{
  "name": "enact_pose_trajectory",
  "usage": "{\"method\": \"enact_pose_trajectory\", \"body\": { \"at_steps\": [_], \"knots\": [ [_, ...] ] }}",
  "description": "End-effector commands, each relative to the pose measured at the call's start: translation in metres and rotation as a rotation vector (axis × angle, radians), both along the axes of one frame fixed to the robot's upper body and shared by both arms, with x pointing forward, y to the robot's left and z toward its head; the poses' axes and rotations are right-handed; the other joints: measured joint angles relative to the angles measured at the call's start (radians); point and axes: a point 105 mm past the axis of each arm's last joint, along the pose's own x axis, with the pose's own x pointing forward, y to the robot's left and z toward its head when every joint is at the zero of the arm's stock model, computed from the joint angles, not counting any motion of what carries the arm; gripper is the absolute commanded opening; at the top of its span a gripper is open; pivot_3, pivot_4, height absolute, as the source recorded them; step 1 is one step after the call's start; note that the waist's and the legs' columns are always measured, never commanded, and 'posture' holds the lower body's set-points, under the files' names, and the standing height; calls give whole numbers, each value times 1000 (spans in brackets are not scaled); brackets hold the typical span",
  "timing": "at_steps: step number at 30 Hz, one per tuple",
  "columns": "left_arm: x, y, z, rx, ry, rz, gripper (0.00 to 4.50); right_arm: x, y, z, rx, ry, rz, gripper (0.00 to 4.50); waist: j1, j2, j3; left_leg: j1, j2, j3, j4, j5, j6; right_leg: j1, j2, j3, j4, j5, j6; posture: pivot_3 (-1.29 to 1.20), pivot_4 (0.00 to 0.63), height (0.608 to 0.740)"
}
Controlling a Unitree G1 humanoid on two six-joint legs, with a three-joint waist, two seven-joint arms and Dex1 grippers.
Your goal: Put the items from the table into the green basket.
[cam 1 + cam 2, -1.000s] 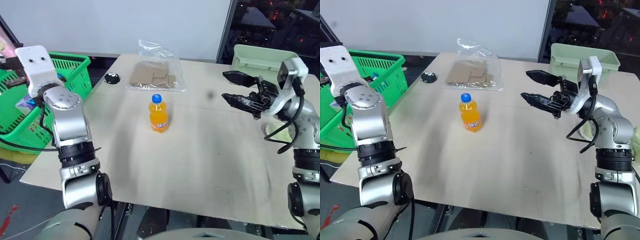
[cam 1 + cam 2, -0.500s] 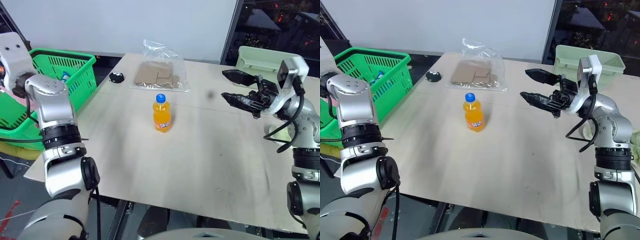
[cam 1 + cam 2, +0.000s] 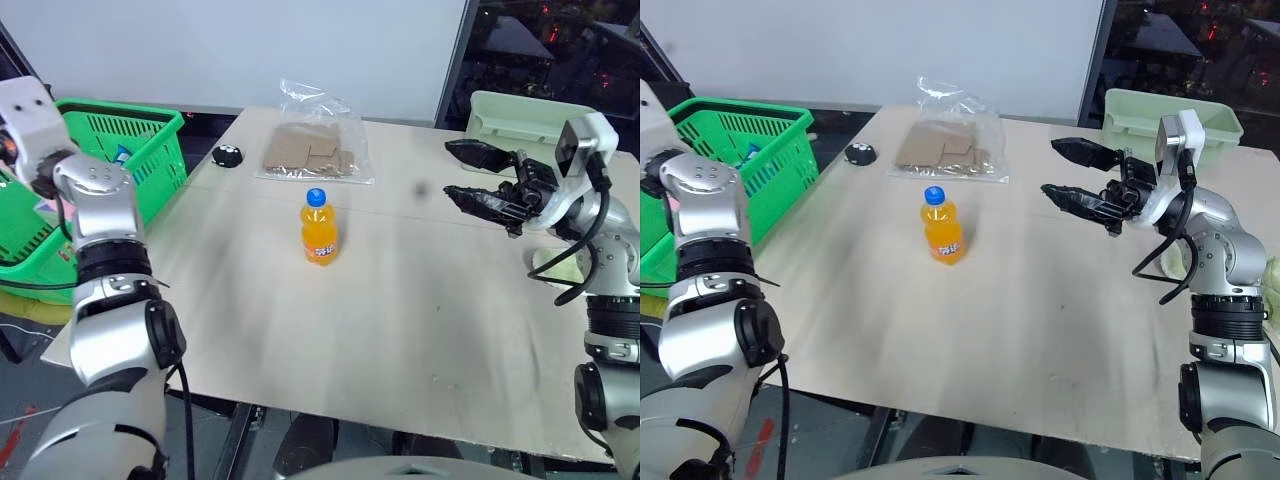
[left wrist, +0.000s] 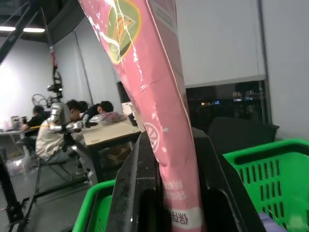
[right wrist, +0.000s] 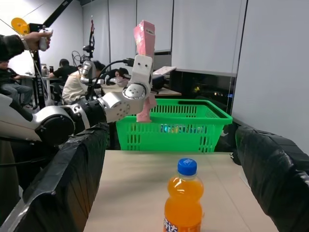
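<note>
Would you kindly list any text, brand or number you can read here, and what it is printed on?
Pink carton: round emblems and small white print near its lower end, too blurred to read.
Orange bottle: a label with a Fanta logo.
Nothing else carries legible text.

- White wall (image 3: 250, 45) at far side; dark window (image 3: 550, 50) at far right.
- Pale tabletop (image 3: 400, 300) fills foreground.
- People seated at desks (image 4: 72, 130) behind; ceiling strip lights (image 4: 19, 30).

Even overhead room light falls on the bench (image 3: 400, 300), leaving soft grey shadows. Ceiling lamps glare in the left wrist view, where the near carton (image 4: 159, 121) is blurred. Windows are dark.
</note>
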Motion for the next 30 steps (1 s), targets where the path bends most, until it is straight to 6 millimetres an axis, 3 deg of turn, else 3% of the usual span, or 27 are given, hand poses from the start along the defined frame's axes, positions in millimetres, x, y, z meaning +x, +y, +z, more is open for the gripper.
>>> {"method": "enact_pose_trajectory", "body": {
  "at_steps": [1,8,15,19,30],
  "knots": [
    [-23,10,45,90,-109,71,643,-4,-7,14,19,-54,-17,4500,-4,0,0,0,0,0,0,0,0,0,0,0,0,0,0,185,0,740],
    [-29,21,55,102,-85,89,643,-4,-8,14,18,-54,-24,4500,-5,0,-1,0,0,0,0,0,0,0,0,0,0,0,0,183,0,740],
    [-17,29,32,44,83,93,643,-6,-8,14,19,-53,-26,4500,-5,-1,-1,0,0,0,0,1,-1,0,0,-1,0,0,0,176,0,740],
    [-1,28,11,47,331,91,643,-7,-8,14,22,-53,-27,4500,-8,-1,-1,0,0,0,0,1,-1,0,0,-1,0,0,0,178,0,740],
    [23,16,5,165,599,19,643,-8,-8,12,17,-49,-28,4500,-11,-1,-1,0,0,0,0,1,-1,0,0,-1,0,0,0,178,0,740]
  ]
}}
